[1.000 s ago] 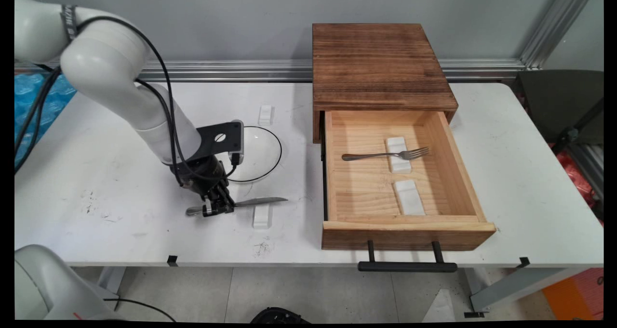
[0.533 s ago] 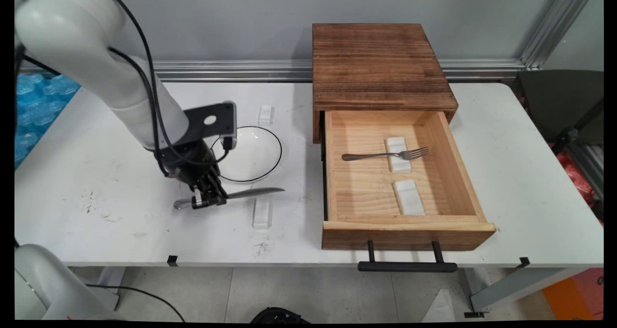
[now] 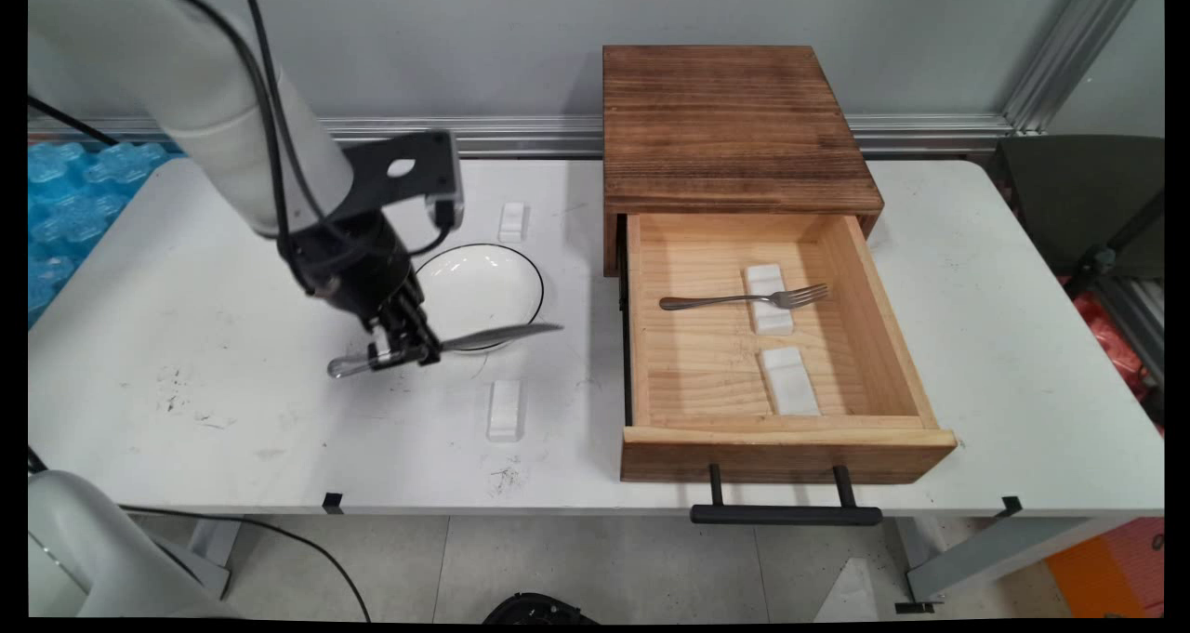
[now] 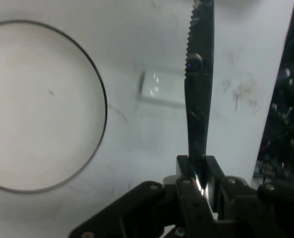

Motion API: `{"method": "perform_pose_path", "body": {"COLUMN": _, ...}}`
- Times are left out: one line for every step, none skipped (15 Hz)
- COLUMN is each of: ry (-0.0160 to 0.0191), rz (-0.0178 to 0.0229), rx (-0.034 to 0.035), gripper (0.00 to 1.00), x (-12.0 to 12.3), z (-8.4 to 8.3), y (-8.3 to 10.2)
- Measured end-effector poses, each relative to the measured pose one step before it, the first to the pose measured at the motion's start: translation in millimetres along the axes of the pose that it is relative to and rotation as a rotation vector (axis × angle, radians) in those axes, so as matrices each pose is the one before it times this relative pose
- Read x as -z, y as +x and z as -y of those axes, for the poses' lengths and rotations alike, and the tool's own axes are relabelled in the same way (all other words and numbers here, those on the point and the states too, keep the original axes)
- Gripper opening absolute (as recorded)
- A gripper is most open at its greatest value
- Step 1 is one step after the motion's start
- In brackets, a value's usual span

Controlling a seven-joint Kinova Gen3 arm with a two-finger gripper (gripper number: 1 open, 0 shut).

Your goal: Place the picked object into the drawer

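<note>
Hand view: knife (image 4: pixel 199 94) between hand (image 4: pixel 199 173) fingers.

Shiny metal knife (image 3: pixel 493 336), wooden drawer (image 3: pixel 879 317)

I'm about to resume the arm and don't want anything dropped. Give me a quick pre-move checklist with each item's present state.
1. Black two-finger gripper shut on the silver table knife: ok.
2. Knife clear of the white table: ok, held roughly level.
3. Grip position: near the handle end, long blade overhanging; hold security cannot tell.
4. White black-rimmed bowl directly behind the blade: clearance cannot tell.
5. Wooden drawer open: ok.
6. Empty white rest in the drawer, beside the steel fork: ok.
</note>
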Motion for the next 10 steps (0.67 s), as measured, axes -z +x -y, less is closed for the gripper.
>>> {"method": "perform_pose_path", "body": {"ry": 0.00102, "rz": -0.00386, "rx": 0.00427, "gripper": 0.00, "x": 4.80, "z": -1.50, "y": 5.34}}
{"method": "perform_pose_path", "body": {"ry": 0.00085, "rz": -0.00560, "rx": 0.00448, "gripper": 0.00, "x": 5.43, "z": -1.74, "y": 7.03}}
{"method": "perform_pose_path", "body": {"ry": 0.00056, "rz": -0.00697, "rx": 0.00378, "gripper": 0.00, "x": 4.83, "z": -1.64, "y": 8.09}}
{"method": "perform_pose_path", "body": {"ry": -0.00038, "rz": -0.00724, "rx": 0.00224, "gripper": 0.00, "x": 3.86, "z": -1.62, "y": 8.87}}
{"method": "perform_pose_path", "body": {"ry": -0.00041, "rz": -0.00659, "rx": 0.00076, "gripper": 0.00, "x": 2.55, "z": -1.49, "y": 7.85}}
{"method": "perform_pose_path", "body": {"ry": -0.00120, "rz": -0.00897, "rx": -0.00049, "gripper": 0.00, "x": 2.51, "z": -1.90, "y": 12.14}}
{"method": "perform_pose_path", "body": {"ry": -0.00080, "rz": -0.00566, "rx": -0.00181, "gripper": 0.00, "x": 0.79, "z": -1.33, "y": 8.80}}
{"method": "perform_pose_path", "body": {"ry": -0.00083, "rz": -0.00797, "rx": -0.00236, "gripper": 0.00, "x": 0.31, "z": -1.83, "y": 12.90}}
{"method": "perform_pose_path", "body": {"ry": -0.00033, "rz": -0.00446, "rx": -0.00164, "gripper": 0.00, "x": -0.44, "z": -1.30, "y": 8.66}}
{"method": "perform_pose_path", "body": {"ry": -0.00018, "rz": -0.00626, "rx": -0.00328, "gripper": 0.00, "x": -1.37, "z": -1.63, "y": 12.87}}
